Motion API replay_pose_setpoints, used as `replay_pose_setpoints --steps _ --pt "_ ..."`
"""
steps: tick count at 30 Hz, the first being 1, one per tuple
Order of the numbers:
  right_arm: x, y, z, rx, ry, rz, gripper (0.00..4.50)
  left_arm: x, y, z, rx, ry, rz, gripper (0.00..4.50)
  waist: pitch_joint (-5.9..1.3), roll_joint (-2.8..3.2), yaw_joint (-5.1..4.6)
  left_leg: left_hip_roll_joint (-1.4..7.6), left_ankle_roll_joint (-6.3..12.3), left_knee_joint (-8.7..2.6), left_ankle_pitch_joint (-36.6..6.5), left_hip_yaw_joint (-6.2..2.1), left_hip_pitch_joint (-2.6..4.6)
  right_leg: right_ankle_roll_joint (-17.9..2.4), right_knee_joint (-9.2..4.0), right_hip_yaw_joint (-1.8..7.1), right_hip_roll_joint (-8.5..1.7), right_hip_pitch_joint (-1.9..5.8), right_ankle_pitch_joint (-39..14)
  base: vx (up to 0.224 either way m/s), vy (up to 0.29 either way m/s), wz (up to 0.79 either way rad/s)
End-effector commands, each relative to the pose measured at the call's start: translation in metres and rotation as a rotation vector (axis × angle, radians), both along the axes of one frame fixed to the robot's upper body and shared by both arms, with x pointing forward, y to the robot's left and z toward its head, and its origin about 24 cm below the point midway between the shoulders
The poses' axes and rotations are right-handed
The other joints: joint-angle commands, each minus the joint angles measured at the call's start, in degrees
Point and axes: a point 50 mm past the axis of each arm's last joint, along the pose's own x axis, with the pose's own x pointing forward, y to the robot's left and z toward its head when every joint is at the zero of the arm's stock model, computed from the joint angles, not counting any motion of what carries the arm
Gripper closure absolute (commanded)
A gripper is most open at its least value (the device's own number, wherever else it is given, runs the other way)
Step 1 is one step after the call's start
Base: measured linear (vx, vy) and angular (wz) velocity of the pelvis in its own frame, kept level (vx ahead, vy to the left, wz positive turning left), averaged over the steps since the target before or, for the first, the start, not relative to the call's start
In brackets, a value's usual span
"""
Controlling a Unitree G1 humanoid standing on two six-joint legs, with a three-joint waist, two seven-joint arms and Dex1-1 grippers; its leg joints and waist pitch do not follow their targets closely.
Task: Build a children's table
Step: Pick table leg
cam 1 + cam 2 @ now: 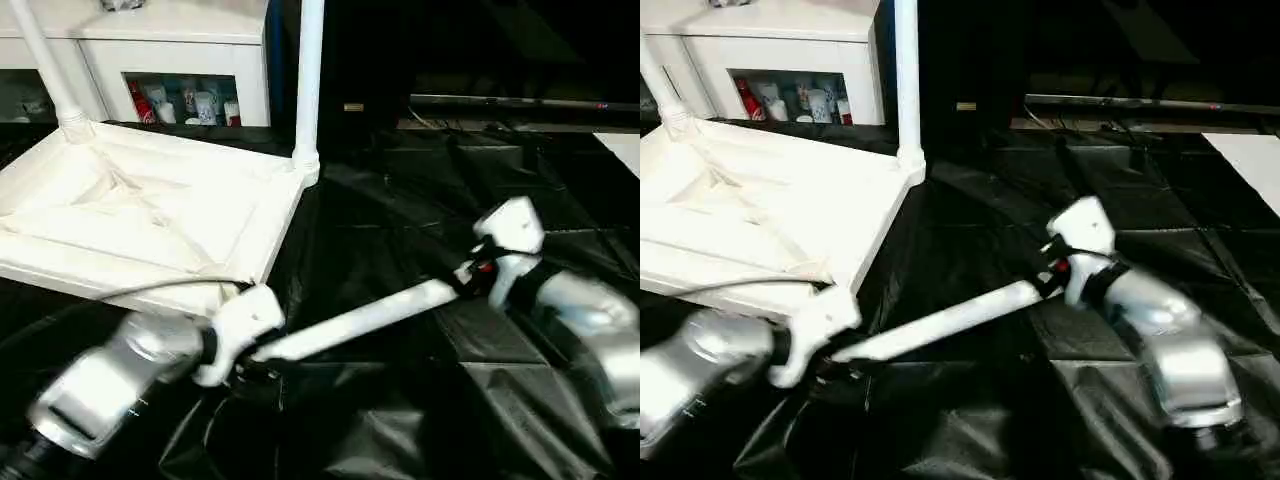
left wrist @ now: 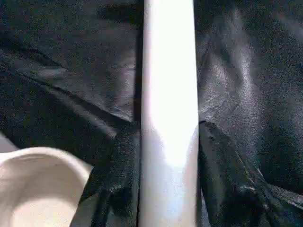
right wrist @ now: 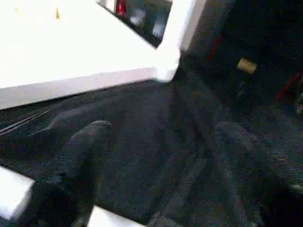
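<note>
Loose leg (image 1: 360,318) slants over black sheet (image 1: 420,200) between both arms. Left gripper (image 2: 169,156) pinches its near end; right gripper (image 3: 161,137) spread, empty, by far end. Tabletop (image 1: 130,215) upside down, far left.

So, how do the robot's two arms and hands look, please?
Both forearms are silver and rounded, the left arm and the right arm alike. Each ends in a white wrist housing. The left hand has two black fingers. A thin cable runs to the left wrist, and a small red mark sits by the right hand.
</note>
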Motion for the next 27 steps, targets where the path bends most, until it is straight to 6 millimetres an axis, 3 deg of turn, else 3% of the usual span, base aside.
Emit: replay_pose_setpoints --steps 1,6,8,13,16,21,24,27 --pt "-0.001 -0.002 0.015 -0.175 -0.095 0.088 0.28 0.009 0.007 0.023 -0.008 -0.066 0.003 3.02 -3.49 0.22 0.10 3.88 -1.92 -4.03 -18.34 -1.58 1.79 -8.83 -4.75 2.82 -4.95 1.28 -17.18 0.000 0.000 0.00" --pt "-0.002 -0.014 0.020 -0.442 -0.124 0.183 0.00 0.016 0.014 0.043 -0.013 -0.099 -0.021 3.02 -3.48 0.07 0.28 3.82 -1.07 -3.68 -17.71 -1.51 1.71 -9.32 -4.77 2.97 -5.12 1.55 -16.92 0.000 0.000 0.00" --pt "0.000 -0.017 0.018 -0.588 -0.146 0.226 0.00 0.019 0.015 0.050 -0.011 -0.103 -0.036 3.02 -3.71 0.52 0.40 3.99 -1.28 -3.59 -17.60 -1.70 1.71 -10.09 -4.51 2.74 -5.08 1.56 -16.13 0.000 0.000 0.00" --pt "0.010 -0.019 0.011 -0.769 -0.157 0.242 0.00 0.020 0.017 0.056 -0.006 -0.097 -0.063 3.02 -3.82 0.64 0.17 3.95 -0.51 -3.33 -16.85 -1.67 1.51 -11.53 -4.20 2.76 -4.96 1.84 -12.74 0.000 0.000 0.00" --pt "0.016 -0.019 0.009 -0.812 -0.180 0.228 0.00 0.019 0.016 0.057 -0.009 -0.092 -0.079 3.02 -3.77 0.51 -0.12 3.85 -0.76 -3.17 -16.84 -1.61 1.49 -12.72 -4.02 2.70 -4.85 1.76 -11.85 0.000 0.000 0.00" --pt "0.028 -0.021 -0.003 -0.904 -0.190 0.230 0.00 0.016 0.014 0.064 -0.025 -0.084 -0.114 3.02 -3.49 0.33 -0.21 3.87 -1.18 -3.06 -18.82 -1.57 1.56 -12.65 -4.09 2.75 -4.90 1.56 -15.17 0.000 0.000 0.00" --pt "0.030 -0.024 -0.012 -0.928 -0.153 0.246 0.00 0.014 0.013 0.067 -0.029 -0.085 -0.125 3.02 -3.41 0.52 -0.15 3.97 -1.37 -3.13 -20.33 -1.59 1.83 -12.50 -4.38 2.82 -4.85 1.49 -16.37 0.000 0.000 0.00" --pt "0.032 -0.023 -0.019 -0.933 -0.128 0.261 0.00 0.015 0.012 0.071 -0.036 -0.094 -0.133 3.02 -3.31 0.25 -0.29 3.87 -1.26 -3.21 -20.79 -1.63 1.58 -12.26 -4.33 2.75 -4.76 1.60 -16.91 0.000 0.000 0.00"
